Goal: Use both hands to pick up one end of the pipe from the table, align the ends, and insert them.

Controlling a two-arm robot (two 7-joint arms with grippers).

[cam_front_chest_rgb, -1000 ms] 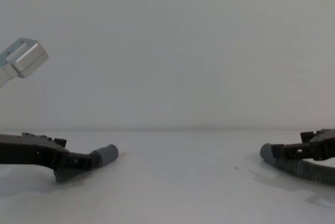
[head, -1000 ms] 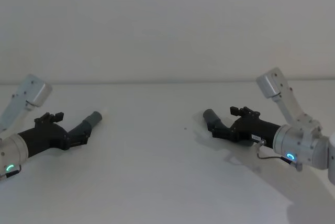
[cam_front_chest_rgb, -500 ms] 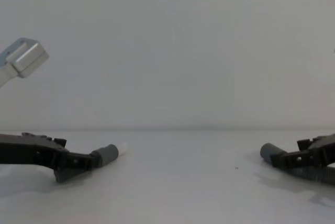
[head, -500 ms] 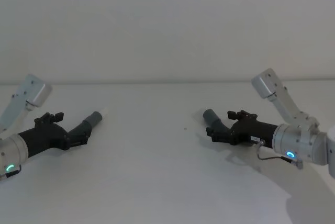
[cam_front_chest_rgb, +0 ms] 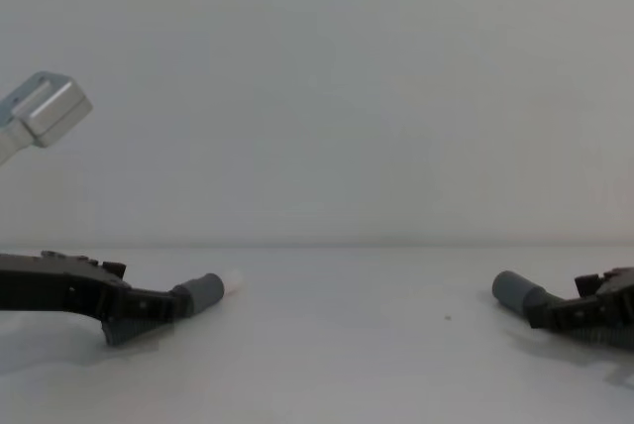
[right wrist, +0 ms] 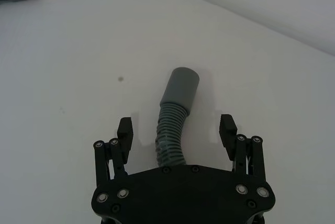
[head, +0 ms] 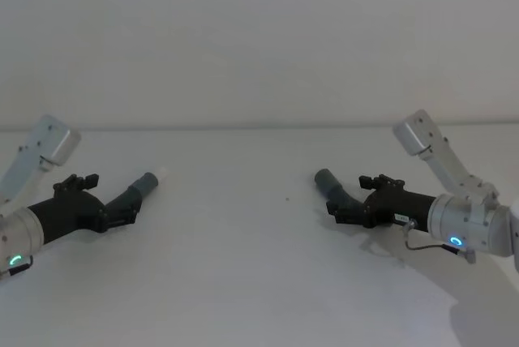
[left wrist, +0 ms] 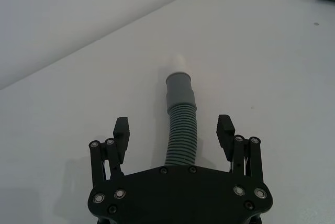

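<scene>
1. We have the left gripper (left wrist: 173, 129) low over the left side of the table (head: 243, 274), fingers (left wrist: 121, 130) spread apart, one on each side of the pipe (left wrist: 181, 145). Neither touches the ribs.
2. The left end (left wrist: 180, 89), the cuff with the whitish tip, pokes out past the fingertips toward the table's middle.
3. The right gripper (right wrist: 176, 127) is low over the table's right side, also spread wide and straddling the ribbed hose without contact.
4. The right end (right wrist: 179, 86), a plain grey cuff, sticks out ahead of it toward the table's middle.
5. The ends are well apart across the table's middle. The cuffs rest on the table.
</scene>
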